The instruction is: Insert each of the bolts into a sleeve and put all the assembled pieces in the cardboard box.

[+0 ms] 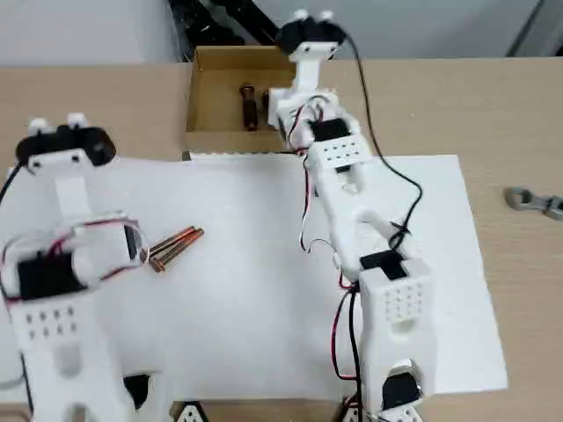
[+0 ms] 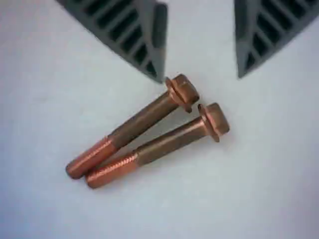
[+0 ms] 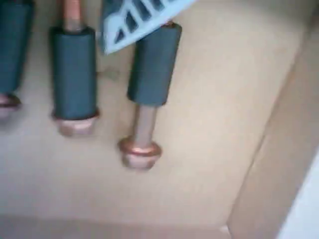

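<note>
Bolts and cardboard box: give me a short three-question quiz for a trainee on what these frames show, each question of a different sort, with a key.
1. True or false: the two bare bolts lie side by side on the white sheet, with both heads at the same end.
2. Multiple choice: how many sleeved pieces can be seen in the cardboard box in the right wrist view? A) one B) three C) five
3. Fill in: the left end effector hovers over the bare bolts with its jaws ____.

Key: 1 true; 2 B; 3 open.
</note>
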### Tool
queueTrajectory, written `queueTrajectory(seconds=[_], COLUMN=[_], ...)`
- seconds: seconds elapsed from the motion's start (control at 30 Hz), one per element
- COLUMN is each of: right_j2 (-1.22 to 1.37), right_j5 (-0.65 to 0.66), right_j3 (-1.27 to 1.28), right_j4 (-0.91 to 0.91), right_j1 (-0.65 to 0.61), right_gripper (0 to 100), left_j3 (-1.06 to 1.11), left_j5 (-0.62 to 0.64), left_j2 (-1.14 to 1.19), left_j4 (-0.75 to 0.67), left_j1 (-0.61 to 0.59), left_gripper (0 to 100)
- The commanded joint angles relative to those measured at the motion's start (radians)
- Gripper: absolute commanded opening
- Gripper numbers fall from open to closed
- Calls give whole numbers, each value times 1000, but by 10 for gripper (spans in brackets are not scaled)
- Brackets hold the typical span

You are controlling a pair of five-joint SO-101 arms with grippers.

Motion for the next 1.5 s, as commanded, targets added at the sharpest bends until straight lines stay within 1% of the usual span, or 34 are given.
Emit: queueTrajectory(seconds=[0.0, 0.1, 0.23, 0.37, 0.53, 0.6, 0.7, 0.83, 1.0, 1.23, 1.47], right_j2=[-156, -228, -302, -367, -438, -460, -486, -506, -513, -512, -512], right_j5=[-8, -8, -8, -8, 23, 28, 28, 28, 28, 28, 28], right_j3=[-48, -48, -48, -48, -48, -46, -46, -46, -46, -46, -46], right_j4=[145, 289, 446, 552, 621, 639, 682, 722, 725, 722, 720], right_j1=[19, 21, 21, 21, 21, 21, 21, 21, 22, 21, 16], right_gripper=[200, 201, 201, 201, 201, 201, 201, 201, 201, 201, 201], left_j3=[-157, -232, -262, -262, -260, -260, -260, -260, -263, -263, -263], left_j5=[-60, -255, -354, -491, -667, -710, -740, -750, -747, -747, -750], left_j2=[196, 359, 471, 503, 514, 516, 532, 628, 756, 855, 947], left_j4=[104, 192, 196, 196, 169, 161, 126, 84, 0, -95, -146], left_j1=[5, 43, 81, 126, 123, 123, 121, 123, 121, 121, 121], left_gripper=[94, 94, 94, 95, 118, 119, 122, 122, 122, 122, 123])
